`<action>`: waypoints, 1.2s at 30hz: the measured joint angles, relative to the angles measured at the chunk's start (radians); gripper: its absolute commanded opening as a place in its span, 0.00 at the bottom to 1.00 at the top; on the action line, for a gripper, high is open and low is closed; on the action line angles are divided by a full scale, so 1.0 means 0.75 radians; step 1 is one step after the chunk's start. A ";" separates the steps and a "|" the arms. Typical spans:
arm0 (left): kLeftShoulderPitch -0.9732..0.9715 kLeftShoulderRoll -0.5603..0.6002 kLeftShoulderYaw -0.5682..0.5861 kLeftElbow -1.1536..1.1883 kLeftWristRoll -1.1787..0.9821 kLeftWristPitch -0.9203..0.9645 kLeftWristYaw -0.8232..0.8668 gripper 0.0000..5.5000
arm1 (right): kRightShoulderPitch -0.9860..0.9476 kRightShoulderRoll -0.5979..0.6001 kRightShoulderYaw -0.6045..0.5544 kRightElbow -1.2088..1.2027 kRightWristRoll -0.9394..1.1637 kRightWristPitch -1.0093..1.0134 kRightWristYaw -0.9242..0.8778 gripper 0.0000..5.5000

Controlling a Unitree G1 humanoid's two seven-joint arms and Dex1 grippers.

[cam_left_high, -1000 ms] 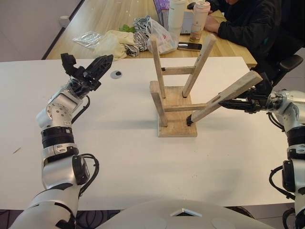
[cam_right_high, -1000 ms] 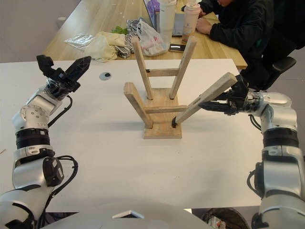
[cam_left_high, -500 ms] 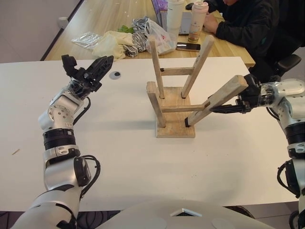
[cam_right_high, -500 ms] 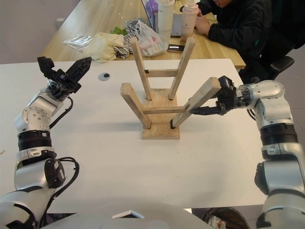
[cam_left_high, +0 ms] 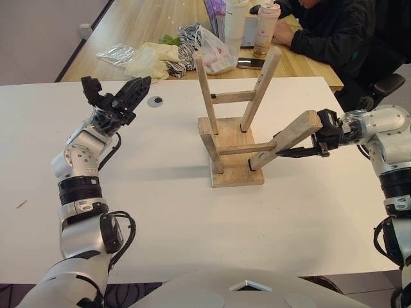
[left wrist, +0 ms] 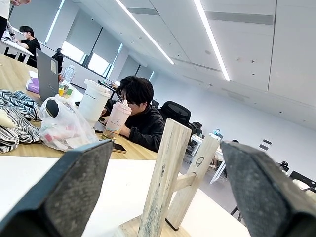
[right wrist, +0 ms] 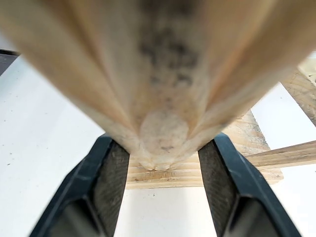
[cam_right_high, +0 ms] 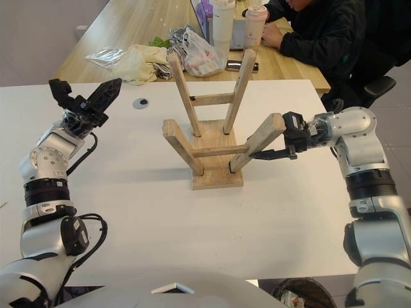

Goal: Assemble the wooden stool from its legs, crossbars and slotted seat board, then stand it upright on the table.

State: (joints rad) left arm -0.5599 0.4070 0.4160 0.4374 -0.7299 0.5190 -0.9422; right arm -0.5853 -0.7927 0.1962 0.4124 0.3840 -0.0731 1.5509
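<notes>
The stool lies upside down mid-table, its slotted seat board (cam_left_high: 236, 168) flat on the white top. Two far legs (cam_left_high: 204, 86) (cam_left_high: 262, 83) stand up, joined by a crossbar (cam_left_high: 232, 97). A near left leg (cam_left_high: 210, 142) leans, and a second crossbar (cam_left_high: 247, 149) runs from it to the right leg (cam_left_high: 286, 138), which slants out to the right. My right gripper (cam_left_high: 309, 138) is shut on that right leg near its free end; its fingers (right wrist: 106, 190) flank the wood. My left gripper (cam_left_high: 117, 83) hangs open and empty over the table's left side, fingers (left wrist: 64, 192) spread, facing the stool.
A small pale disc (cam_left_high: 155, 101) with a black spot lies on the white table near my left gripper, and a wood sliver (cam_left_high: 22, 203) lies at the left edge. Behind stands a wooden table (cam_left_high: 128, 25) with bags, cups and a phone, where a person sits.
My right gripper has moved left toward the stool with the right leg, whose free end now sits lower and closer in. The left arm has barely moved.
</notes>
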 measured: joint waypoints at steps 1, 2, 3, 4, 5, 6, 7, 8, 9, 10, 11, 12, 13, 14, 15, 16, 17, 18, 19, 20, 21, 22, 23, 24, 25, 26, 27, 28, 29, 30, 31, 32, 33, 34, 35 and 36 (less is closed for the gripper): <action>0.000 0.000 0.000 -0.017 0.000 0.000 0.001 0.72 | 0.003 0.001 0.002 -0.012 -0.001 0.016 -0.015 0.36; 0.000 0.000 -0.002 -0.041 0.000 0.000 0.002 0.72 | 0.002 0.003 0.006 -0.024 -0.004 0.046 -0.041 0.36; 0.005 0.002 -0.012 -0.072 0.002 0.000 0.003 0.72 | 0.001 0.003 0.008 -0.033 -0.005 0.080 -0.057 0.36; 0.011 0.002 -0.043 -0.146 0.004 0.000 0.004 0.72 | -0.010 0.005 0.020 -0.052 -0.013 0.136 -0.088 0.36; 0.014 0.002 -0.071 -0.212 0.006 0.002 0.007 0.72 | -0.020 0.008 0.032 -0.065 -0.016 0.175 -0.105 0.36; 0.013 0.001 -0.106 -0.291 0.009 0.002 0.011 0.72 | -0.037 0.014 0.052 -0.083 -0.018 0.221 -0.128 0.36; 0.012 0.001 -0.139 -0.357 0.020 0.001 0.023 0.72 | -0.058 0.038 0.063 -0.094 -0.036 0.267 -0.151 0.36; 0.010 0.000 -0.172 -0.409 0.041 0.000 0.046 0.72 | -0.070 0.052 0.081 -0.113 -0.040 0.310 -0.185 0.36; 0.007 0.000 -0.203 -0.455 0.069 0.000 0.084 0.72 | -0.085 0.054 0.098 -0.133 -0.040 0.352 -0.210 0.36; 0.003 -0.001 -0.223 -0.490 0.090 0.000 0.117 0.72 | -0.097 0.055 0.110 -0.144 -0.041 0.383 -0.227 0.36; -0.015 -0.001 -0.275 -0.574 0.145 0.001 0.192 0.72 | -0.114 0.064 0.119 -0.152 -0.041 0.437 -0.249 0.36; -0.044 0.006 -0.331 -0.654 0.212 0.000 0.239 0.72 | -0.120 0.086 0.121 -0.153 -0.042 0.484 -0.276 0.36; -0.095 0.014 -0.431 -0.772 0.306 -0.009 0.284 0.72 | -0.126 0.111 0.128 -0.154 -0.044 0.533 -0.324 0.36; -0.134 0.022 -0.521 -0.850 0.400 -0.037 0.317 0.72 | -0.134 0.120 0.133 -0.154 -0.044 0.574 -0.348 0.36; -0.159 0.027 -0.606 -0.890 0.511 -0.081 0.354 0.72 | -0.136 0.144 0.133 -0.149 -0.051 0.593 -0.367 0.36; -0.167 0.029 -0.710 -0.899 0.661 -0.126 0.408 0.72 | -0.139 0.156 0.133 -0.150 -0.053 0.614 -0.388 0.36; -0.167 0.027 -0.823 -0.898 0.805 -0.171 0.456 0.72 | -0.144 0.159 0.133 -0.150 -0.053 0.630 -0.399 0.36; -0.169 0.025 -0.927 -0.874 0.944 -0.233 0.499 0.72 | -0.147 0.161 0.132 -0.150 -0.052 0.639 -0.410 0.36; -0.170 0.025 -1.017 -0.835 1.068 -0.297 0.534 0.72 | -0.150 0.165 0.131 -0.152 -0.051 0.643 -0.418 0.36; -0.171 0.033 -1.112 -0.773 1.217 -0.373 0.575 0.72 | -0.153 0.169 0.129 -0.153 -0.051 0.660 -0.424 0.36; -0.170 0.047 -1.193 -0.706 1.346 -0.442 0.605 0.72 | -0.155 0.182 0.127 -0.154 -0.053 0.677 -0.438 0.36; -0.163 0.071 -1.277 -0.630 1.472 -0.510 0.633 0.72 | -0.156 0.204 0.125 -0.157 -0.056 0.694 -0.463 0.36; -0.153 0.081 -1.313 -0.586 1.535 -0.551 0.657 0.72 | -0.158 0.205 0.125 -0.158 -0.056 0.702 -0.469 0.36; -0.151 0.086 -1.336 -0.551 1.605 -0.606 0.694 0.72 | -0.161 0.206 0.123 -0.157 -0.057 0.726 -0.475 0.36; -0.156 0.086 -1.353 -0.525 1.658 -0.643 0.712 0.72 | -0.162 0.210 0.124 -0.154 -0.057 0.739 -0.479 0.36; -0.161 0.085 -1.363 -0.503 1.691 -0.672 0.726 0.72 | -0.166 0.213 0.126 -0.147 -0.057 0.745 -0.481 0.36; -0.158 0.084 -1.374 -0.485 1.711 -0.689 0.734 0.72 | -0.167 0.216 0.129 -0.139 -0.058 0.748 -0.485 0.36; -0.157 0.080 -1.379 -0.465 1.750 -0.718 0.747 0.72 | -0.175 0.223 0.131 -0.127 -0.063 0.755 -0.487 0.36; -0.157 0.075 -1.379 -0.453 1.759 -0.730 0.755 0.72 | -0.180 0.226 0.133 -0.119 -0.065 0.756 -0.486 0.36; -0.157 0.073 -1.379 -0.445 1.766 -0.736 0.763 0.72 | -0.192 0.245 0.134 -0.102 -0.076 0.758 -0.479 0.36; -0.157 0.068 -1.375 -0.441 1.780 -0.746 0.764 0.72 | -0.207 0.250 0.138 -0.084 -0.088 0.756 -0.472 0.36; -0.156 0.064 -1.371 -0.439 1.783 -0.746 0.765 0.72 | -0.222 0.254 0.149 -0.066 -0.092 0.743 -0.470 0.36; -0.153 0.059 -1.366 -0.436 1.785 -0.746 0.765 0.72 | -0.240 0.261 0.168 -0.037 -0.098 0.719 -0.466 0.36; -0.149 0.054 -1.356 -0.434 1.785 -0.745 0.766 0.72 | -0.253 0.263 0.182 -0.016 -0.100 0.695 -0.461 0.36; -0.145 0.047 -1.347 -0.433 1.785 -0.745 0.766 0.72 | -0.265 0.263 0.198 0.003 -0.101 0.667 -0.455 0.36; -0.145 0.040 -1.340 -0.431 1.785 -0.745 0.766 0.72 | -0.282 0.264 0.216 0.025 -0.102 0.640 -0.448 0.36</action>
State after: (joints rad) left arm -0.6689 0.4369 -0.5889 0.1139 0.6090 -0.0398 -0.3674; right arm -0.7964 -0.5948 0.3583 0.4312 0.3074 0.4072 1.2148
